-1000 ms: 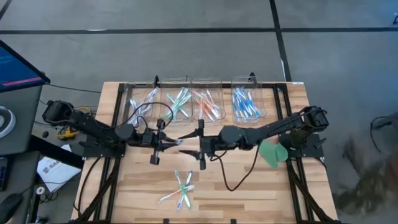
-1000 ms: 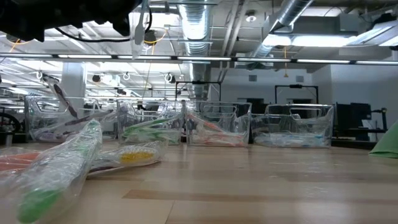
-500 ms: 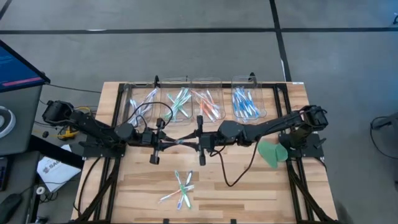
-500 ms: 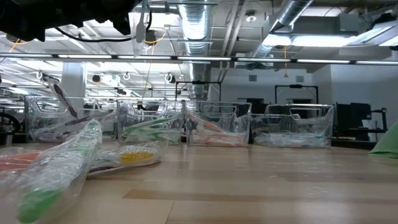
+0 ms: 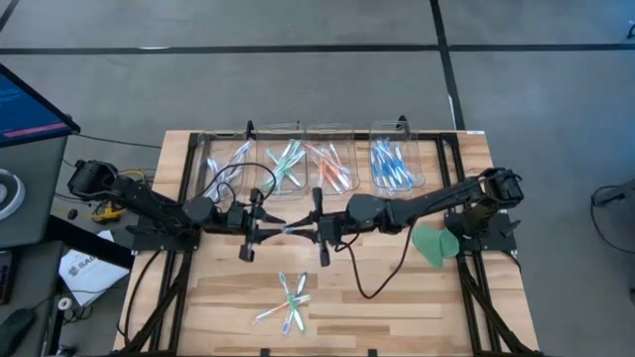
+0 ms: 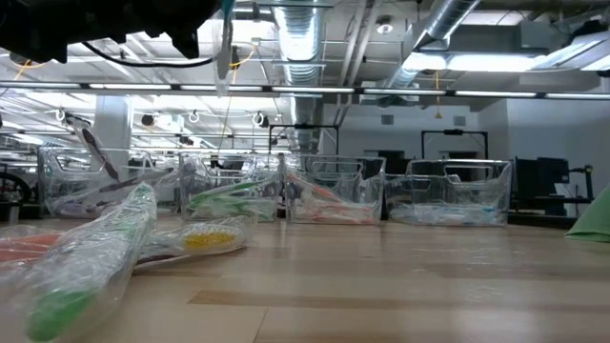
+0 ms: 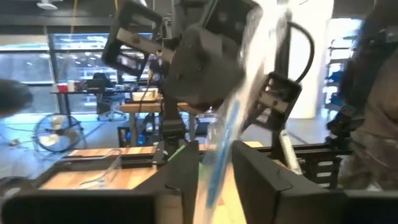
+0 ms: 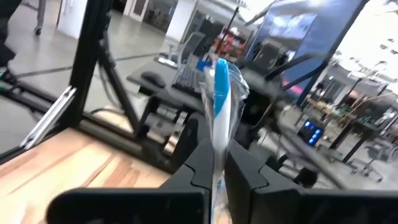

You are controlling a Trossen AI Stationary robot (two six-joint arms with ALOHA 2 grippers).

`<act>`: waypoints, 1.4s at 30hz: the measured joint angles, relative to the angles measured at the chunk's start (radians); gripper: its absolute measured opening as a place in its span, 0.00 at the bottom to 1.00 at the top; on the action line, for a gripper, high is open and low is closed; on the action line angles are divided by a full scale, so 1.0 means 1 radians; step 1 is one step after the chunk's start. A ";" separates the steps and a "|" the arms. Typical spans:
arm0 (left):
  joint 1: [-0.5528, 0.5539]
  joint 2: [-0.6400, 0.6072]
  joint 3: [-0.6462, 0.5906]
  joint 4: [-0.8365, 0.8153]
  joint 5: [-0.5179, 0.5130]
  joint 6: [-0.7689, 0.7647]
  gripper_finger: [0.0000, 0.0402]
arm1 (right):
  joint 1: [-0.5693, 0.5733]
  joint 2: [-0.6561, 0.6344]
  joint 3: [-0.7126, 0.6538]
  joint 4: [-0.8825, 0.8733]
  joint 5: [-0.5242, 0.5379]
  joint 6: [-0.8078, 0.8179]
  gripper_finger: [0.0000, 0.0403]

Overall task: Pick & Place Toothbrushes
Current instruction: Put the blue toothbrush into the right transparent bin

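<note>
Blue-accented wrapped toothbrush [image 8: 219, 102] hung mid-tabletop between both arms; right gripper [image 5: 319, 227] was clamped on it, left gripper [image 5: 281, 230] fingers parted slightly around it.

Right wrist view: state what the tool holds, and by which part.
The right tool is shut on a blue wrapped toothbrush, pinching its lower shaft.
</note>
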 joint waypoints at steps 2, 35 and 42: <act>0.000 0.000 0.000 0.003 0.018 -0.026 0.26 | 0.004 0.000 0.000 -0.035 0.000 0.006 0.02; 0.004 0.000 0.000 -0.009 0.055 -0.036 0.41 | -0.655 -0.655 0.011 -1.201 0.205 0.673 0.02; 0.008 0.000 0.000 -0.047 0.055 -0.036 0.41 | -0.936 -0.499 0.010 -1.287 -0.041 0.697 0.04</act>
